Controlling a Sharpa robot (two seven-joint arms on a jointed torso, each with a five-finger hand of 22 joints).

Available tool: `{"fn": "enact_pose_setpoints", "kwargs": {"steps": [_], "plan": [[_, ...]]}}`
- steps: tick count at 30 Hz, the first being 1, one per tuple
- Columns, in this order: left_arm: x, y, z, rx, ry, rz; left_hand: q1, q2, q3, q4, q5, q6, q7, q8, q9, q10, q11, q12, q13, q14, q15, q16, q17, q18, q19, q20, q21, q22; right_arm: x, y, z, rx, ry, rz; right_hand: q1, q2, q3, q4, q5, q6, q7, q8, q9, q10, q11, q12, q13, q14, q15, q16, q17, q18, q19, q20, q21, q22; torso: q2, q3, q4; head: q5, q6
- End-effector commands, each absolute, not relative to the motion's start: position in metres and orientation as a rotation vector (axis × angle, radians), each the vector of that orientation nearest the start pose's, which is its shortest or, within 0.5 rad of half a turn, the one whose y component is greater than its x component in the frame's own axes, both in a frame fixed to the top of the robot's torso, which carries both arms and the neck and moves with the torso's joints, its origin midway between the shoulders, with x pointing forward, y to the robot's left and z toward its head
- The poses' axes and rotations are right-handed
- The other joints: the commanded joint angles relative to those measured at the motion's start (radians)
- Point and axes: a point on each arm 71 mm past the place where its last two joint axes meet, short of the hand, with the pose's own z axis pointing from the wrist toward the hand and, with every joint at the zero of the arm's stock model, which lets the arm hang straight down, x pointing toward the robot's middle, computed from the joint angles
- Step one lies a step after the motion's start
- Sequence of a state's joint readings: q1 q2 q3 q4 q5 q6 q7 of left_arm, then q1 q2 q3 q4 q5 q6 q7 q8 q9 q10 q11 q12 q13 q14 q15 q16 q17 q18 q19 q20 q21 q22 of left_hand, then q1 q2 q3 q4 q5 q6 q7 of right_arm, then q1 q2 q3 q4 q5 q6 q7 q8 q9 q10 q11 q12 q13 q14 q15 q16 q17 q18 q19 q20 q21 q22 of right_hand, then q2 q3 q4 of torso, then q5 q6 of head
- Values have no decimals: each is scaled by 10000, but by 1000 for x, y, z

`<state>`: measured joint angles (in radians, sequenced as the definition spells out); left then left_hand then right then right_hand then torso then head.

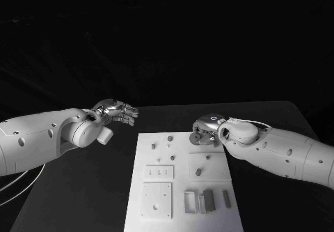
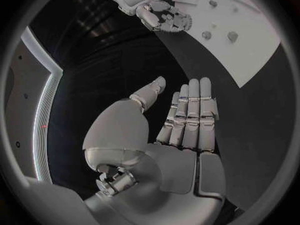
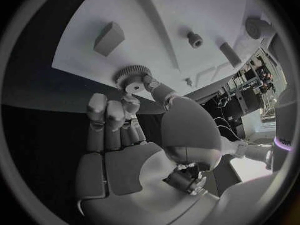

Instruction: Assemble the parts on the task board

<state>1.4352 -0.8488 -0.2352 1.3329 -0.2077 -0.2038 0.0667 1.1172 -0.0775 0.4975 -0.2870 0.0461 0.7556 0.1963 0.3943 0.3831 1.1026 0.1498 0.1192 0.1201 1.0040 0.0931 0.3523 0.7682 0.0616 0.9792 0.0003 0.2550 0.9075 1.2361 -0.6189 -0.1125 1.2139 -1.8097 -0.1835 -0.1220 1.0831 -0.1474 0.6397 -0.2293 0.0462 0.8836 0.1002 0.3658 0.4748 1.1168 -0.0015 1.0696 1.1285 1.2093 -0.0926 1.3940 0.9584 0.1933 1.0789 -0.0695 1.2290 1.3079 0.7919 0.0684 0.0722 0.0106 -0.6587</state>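
The task board [image 1: 182, 182] lies lengthwise down the middle of the black table [image 1: 83, 193], its far edge at the right hand and nearer than the left hand, with dark bare table on both sides. The left hand [image 1: 118, 112] hovers over bare table off the board's far-left corner, well apart from it, palm flat and fingers straight and close together, holding nothing. The right hand [image 1: 203, 131] sits over the board's far-right edge and pinches a small toothed gear [image 3: 132, 78] between thumb and fingertips [image 3: 130, 105]. The gear is grey, round, with a pale hub and centre hole, held just above the board's surface. Other grey parts lie nearby: a block [image 3: 109, 38], a short peg [image 3: 195, 40]. Nearer, the board carries flat plates [image 1: 157, 200] and upright bars [image 1: 207, 200].
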Motion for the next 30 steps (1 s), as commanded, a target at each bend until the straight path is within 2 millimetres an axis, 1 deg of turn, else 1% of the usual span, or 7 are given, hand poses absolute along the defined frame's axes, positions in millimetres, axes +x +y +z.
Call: {"fn": "enact_pose_setpoints", "kwargs": {"steps": [1, 3, 5, 11, 22, 27, 30], "plan": [[534, 271, -154, -9319, 17238, -11300, -29, -48, 25, 49, 35, 88, 59, -67, -11, 46, 10, -49, 10, 51, -15, -63, 17, 177, -3, -78, -55, 16, 530, -173, -224, -5973, 17070, 2841, 63, 439, 1, -210, 53, 802, 135, 75, 117, -79, 42, 56, -49, 76, -33, 21, 21, 685, -103, 1, 52, 191, -11, 4, -5, 1, 10], [534, 271, -154, -9310, 17242, -11292, -32, -46, 24, 52, 34, 89, 59, -67, -11, 47, 10, -50, 11, 52, -15, -65, 19, 176, -3, -77, -56, 17, 530, -173, -224, -5976, 17087, 2831, 28, 673, -8, -361, 54, 821, 131, 40, 113, -87, 42, 67, -82, 73, -40, 14, 29, 685, -125, 13, 63, 189, -12, -2, -2, -2, 12], [534, 271, -155, -9302, 17243, -11283, -34, -43, 24, 53, 35, 90, 60, -68, -10, 48, 10, -51, 11, 53, -15, -67, 21, 176, -2, -77, -56, 18, 530, -174, -224, -5983, 17102, 2829, -17, 791, -21, -448, 55, 836, 129, 19, 112, -91, 44, 75, -104, 71, -39, 10, 35, 685, -136, 23, 71, 188, -8, -8, 6, -5, 16], [534, 271, -155, -9312, 17244, -11267, -40, -42, 23, 56, 34, 91, 59, -68, -10, 51, 10, -54, 12, 54, -15, -70, 25, 175, -2, -77, -58, 19, 529, -173, -223, -5955, 17014, 2935, -115, 944, -31, -513, 55, 852, 132, -18, 108, -100, 49, 89, -139, 68, -35, 0, 43, 685, -150, 40, 78, 181, -4, -6, 6, 0, 18], [534, 271, -154, -9316, 17234, -11266, -46, -42, 22, 57, 35, 93, 59, -70, -9, 55, 9, -60, 14, 57, -15, -78, 33, 175, -1, -77, -61, 22, 517, -161, -214, -6218, 16188, 3063, -149, 958, -39, -544, 54, 879, 126, -26, 113, -92, 43, 101, -158, 81, -37, 3, 48, 685, -145, 43, 91, 181, -9, -23, -8, -3, 18], [534, 272, -154, -9319, 17226, -11262, -48, -42, 22, 58, 34, 94, 59, -70, -9, 57, 9, -63, 15, 58, -15, -81, 37, 175, -1, -77, -62, 24, 510, -153, -210, -6450, 15850, 3053, -165, 868, -52, -565, 55, 907, 116, -30, 117, -70, 34, 114, -178, 102, -42, 7, 51, 685, -130, 40, 106, 180, -10, -16, 16, 20, 13], [533, 272, -154, -9325, 17216, -11255, -48, -41, 22, 58, 35, 94, 59, -71, -8, 58, 9, -65, 15, 59, -15, -82, 38, 175, 0, -78, -62, 24, 506, -148, -204, -6451, 15592, 3100, -171, 763, -51, -562, 55, 930, 109, -39, 118, -51, 27, 120, -201, 121, -47, 3, 50, 685, -116, 35, 113, 175, -9, -19, 18, 27, 12]]}}
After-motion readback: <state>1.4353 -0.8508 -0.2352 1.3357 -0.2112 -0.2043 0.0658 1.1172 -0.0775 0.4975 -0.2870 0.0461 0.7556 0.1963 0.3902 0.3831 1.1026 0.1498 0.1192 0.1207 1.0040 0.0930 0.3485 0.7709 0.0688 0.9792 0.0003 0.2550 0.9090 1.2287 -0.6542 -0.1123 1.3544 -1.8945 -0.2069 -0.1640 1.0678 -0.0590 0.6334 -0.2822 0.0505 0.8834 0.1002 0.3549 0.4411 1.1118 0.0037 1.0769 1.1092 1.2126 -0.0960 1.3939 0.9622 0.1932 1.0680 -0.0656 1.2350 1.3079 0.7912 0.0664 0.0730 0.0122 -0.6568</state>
